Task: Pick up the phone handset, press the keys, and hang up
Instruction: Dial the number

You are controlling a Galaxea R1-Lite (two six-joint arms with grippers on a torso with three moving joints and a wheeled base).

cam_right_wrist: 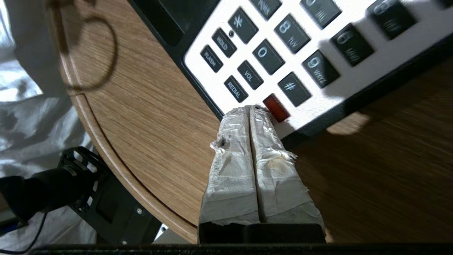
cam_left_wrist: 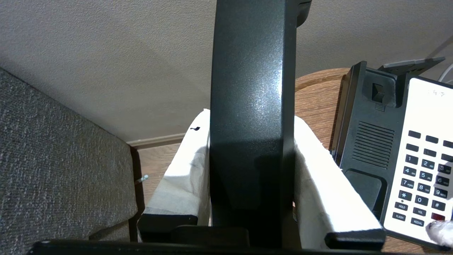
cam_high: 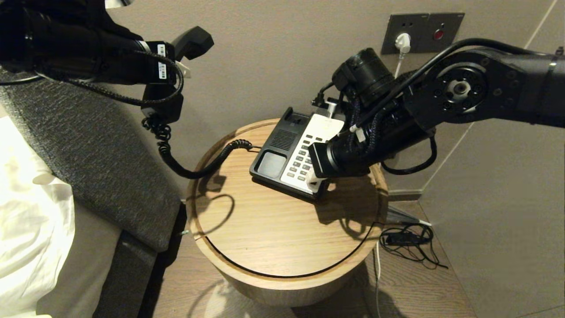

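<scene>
From the head view, the left tool (cam_high: 176, 66) holds the handset (cam_high: 193, 42) high, well apart from the phone base (cam_high: 282, 150) on the round wooden surface (cam_high: 273, 229), coiled cord (cam_high: 194, 170) dangling between. Left wrist view: padded fingers (cam_left_wrist: 184, 177) clamp the handset (cam_left_wrist: 253, 124) on both sides. Right wrist view: the right tool (cam_right_wrist: 252, 109), fingers pressed together and empty, tips at the keypad's (cam_right_wrist: 283, 46) lower edge beside the red key (cam_right_wrist: 276, 107).

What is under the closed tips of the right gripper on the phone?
The right gripper, jaws shut, points down at the front edge of the phone base, beside the red key. The spot directly beneath the tips is covered.
</scene>
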